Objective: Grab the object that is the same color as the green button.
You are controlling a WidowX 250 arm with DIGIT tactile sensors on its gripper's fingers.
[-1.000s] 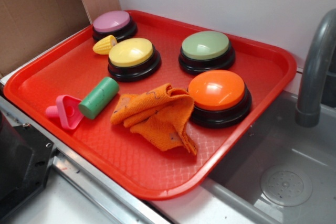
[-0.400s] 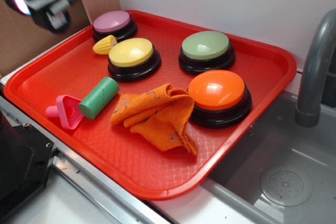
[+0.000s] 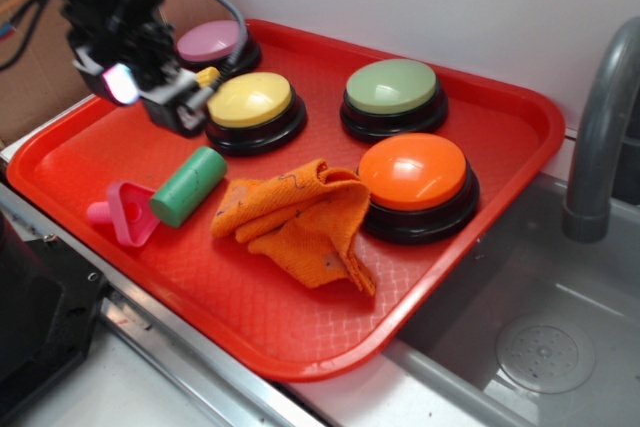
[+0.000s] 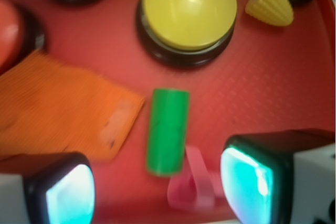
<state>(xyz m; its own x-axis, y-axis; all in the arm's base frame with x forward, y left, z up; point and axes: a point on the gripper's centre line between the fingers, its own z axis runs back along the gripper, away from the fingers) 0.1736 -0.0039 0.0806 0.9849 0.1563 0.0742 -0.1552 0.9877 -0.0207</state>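
Since the frame a moment ago I see the gripper has come down from the far left corner and now hangs over the left part of the red tray, just beside the yellow button; everything on the tray lies where it lay before. The fingers are spread wide with nothing between them: in the wrist view the two pads sit at either bottom corner with the green cylinder and the pink funnel toy showing in the gap, below the fingers.

Working from the left edge: the pink funnel toy lies near the front left rim, touching the end of the green cylinder. The cylinder lies on its side on the tray floor, between the funnel and the crumpled orange cloth, in front of the yellow button and apart from the fingers. In the wrist view the cylinder shows between the pads and a little ahead of them, its long axis nearly pointing away from the camera.

Behind the gripper, the yellow corn toy peeks out by the purple button at the far left corner. Further right stands the green button toward the far edge, and the orange button in front of it, touching the cloth. A grey faucet rises beyond the tray's right edge.
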